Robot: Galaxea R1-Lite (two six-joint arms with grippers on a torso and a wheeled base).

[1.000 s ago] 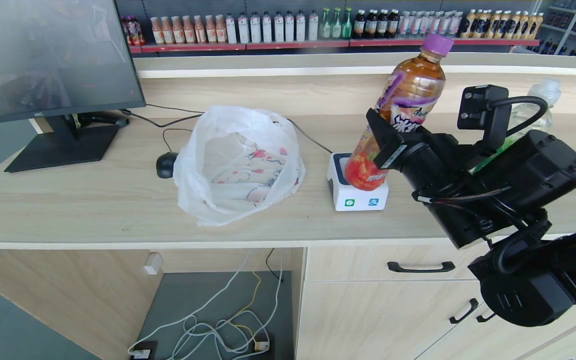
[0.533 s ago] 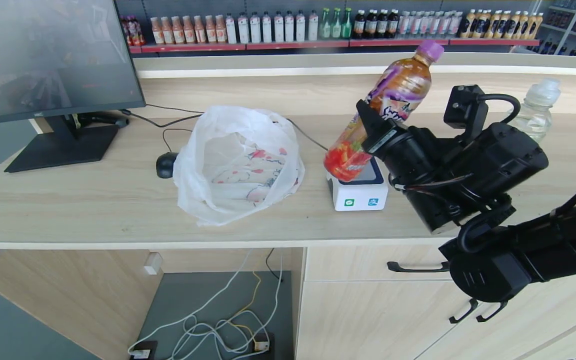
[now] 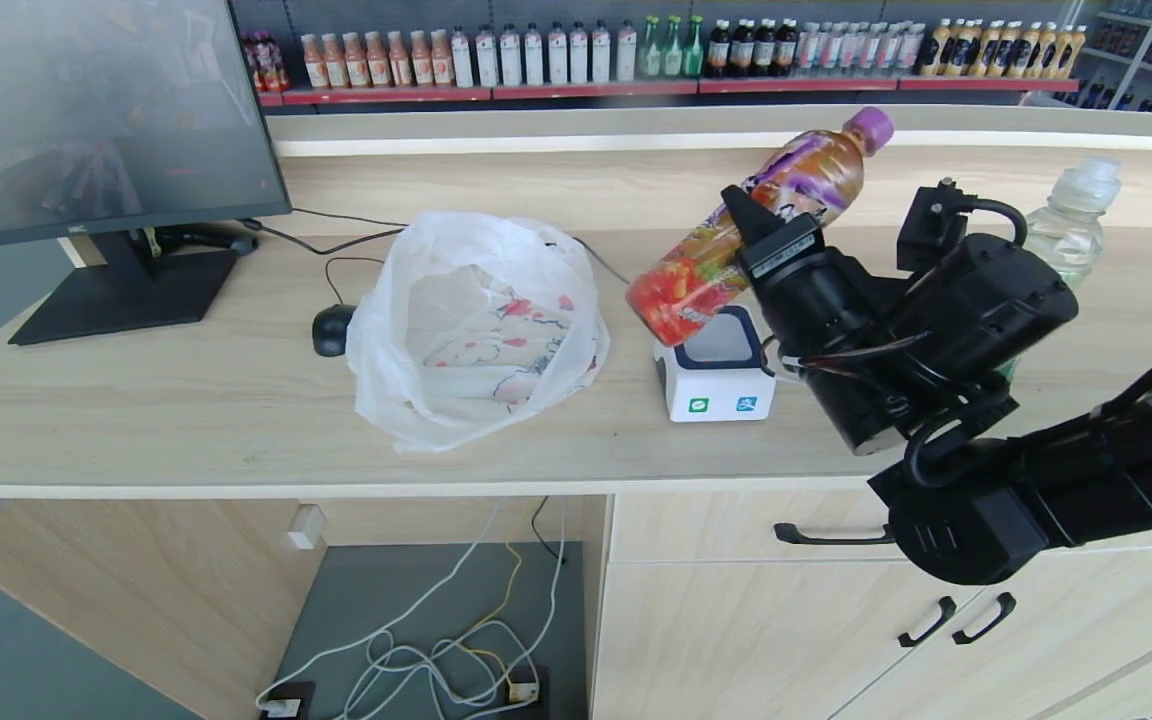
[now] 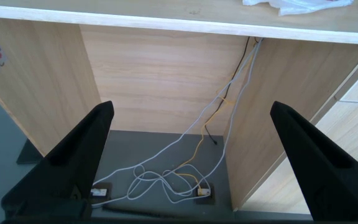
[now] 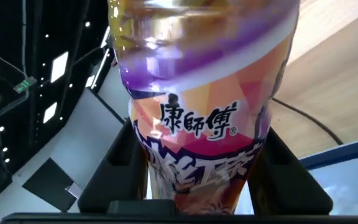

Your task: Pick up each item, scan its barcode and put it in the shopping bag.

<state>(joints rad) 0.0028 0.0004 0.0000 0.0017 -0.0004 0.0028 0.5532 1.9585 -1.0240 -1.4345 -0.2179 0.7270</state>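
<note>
My right gripper is shut on a tea bottle with a purple cap and an orange-and-purple label, held tilted with its base down to the left, just above the white barcode scanner on the counter. In the right wrist view the bottle sits between the black fingers. A white plastic shopping bag lies open on the counter to the scanner's left. My left gripper hangs open just above counter height, facing the knee space with its cables.
A clear water bottle stands at the counter's right behind my right arm. A monitor on its stand occupies the far left, with a black mouse beside the bag. Cables run across the counter behind the bag. Drawers sit below.
My right arm has swung the bottle left and tipped it further over, its base passing from over the scanner toward the bag side. The water bottle behind is less covered.
</note>
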